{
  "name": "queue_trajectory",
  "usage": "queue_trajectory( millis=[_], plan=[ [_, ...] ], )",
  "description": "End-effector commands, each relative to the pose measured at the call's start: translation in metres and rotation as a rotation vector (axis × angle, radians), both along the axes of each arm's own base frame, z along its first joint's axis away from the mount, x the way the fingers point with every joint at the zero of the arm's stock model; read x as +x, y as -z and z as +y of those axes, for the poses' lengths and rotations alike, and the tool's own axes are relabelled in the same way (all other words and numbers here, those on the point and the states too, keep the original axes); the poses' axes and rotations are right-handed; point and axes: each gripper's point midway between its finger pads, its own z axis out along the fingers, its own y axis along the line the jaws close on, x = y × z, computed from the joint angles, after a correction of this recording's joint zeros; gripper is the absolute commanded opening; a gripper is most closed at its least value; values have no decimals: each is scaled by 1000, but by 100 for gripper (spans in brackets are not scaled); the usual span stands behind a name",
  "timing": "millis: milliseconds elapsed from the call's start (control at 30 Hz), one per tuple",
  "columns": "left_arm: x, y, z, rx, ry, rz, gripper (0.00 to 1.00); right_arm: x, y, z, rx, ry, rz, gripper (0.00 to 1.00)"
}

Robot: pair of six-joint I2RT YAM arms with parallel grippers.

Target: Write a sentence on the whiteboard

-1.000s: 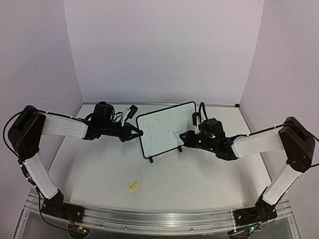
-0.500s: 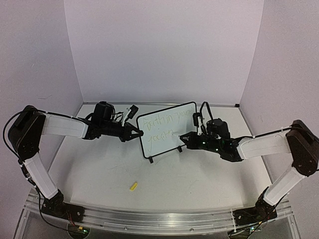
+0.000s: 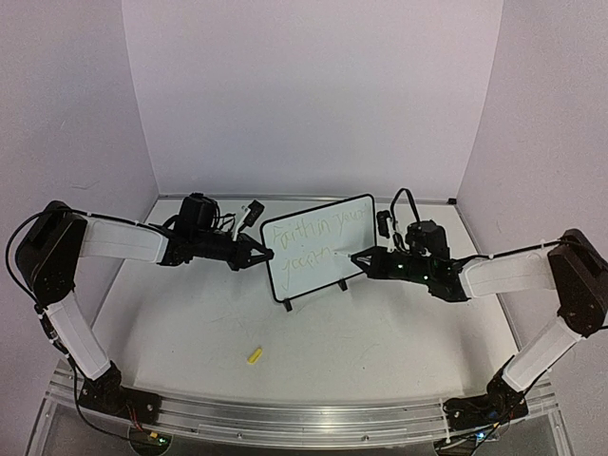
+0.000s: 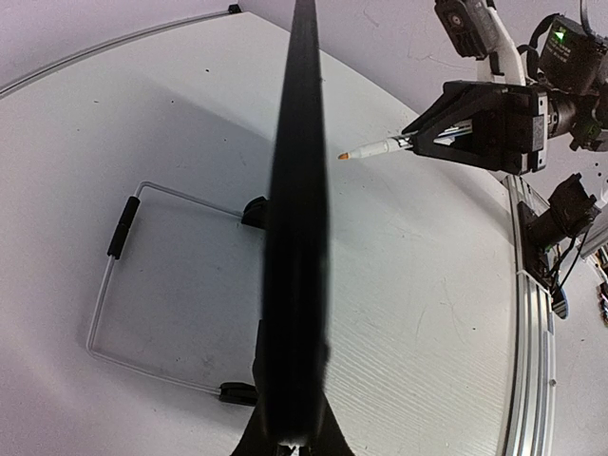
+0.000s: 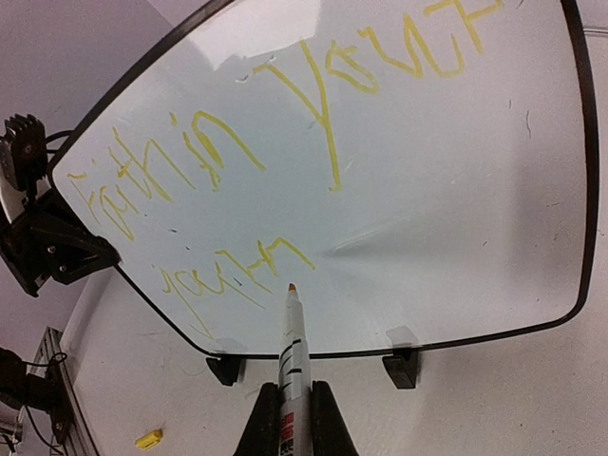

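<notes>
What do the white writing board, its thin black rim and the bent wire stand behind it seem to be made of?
White writing board: smooth glossy coated panel, perhaps melamine or painted steel; it shows soft reflections. Thin black rim: probably matte plastic. Bent wire stand: thin silvery metal wire, with a black sleeve.

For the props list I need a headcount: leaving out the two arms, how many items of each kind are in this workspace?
Whiteboard: 1
Marker: 1
Small yellow piece: 1
Total: 3
</notes>
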Motion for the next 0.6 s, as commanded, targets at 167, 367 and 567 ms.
queue_trajectory(
  millis=[167, 367, 567],
  plan=[
    [-1, -10, -7, -6, 27, -7, 0, 21, -8, 6, 7, 41, -33, 0],
    [-1, -11, -7, -8, 27, -6, 0, 29, -8, 5, 5, 72, -35, 0],
    [-2, -10, -7, -8, 28, -5, 0, 34, -4, 5, -4, 81, -30, 0]
  ],
)
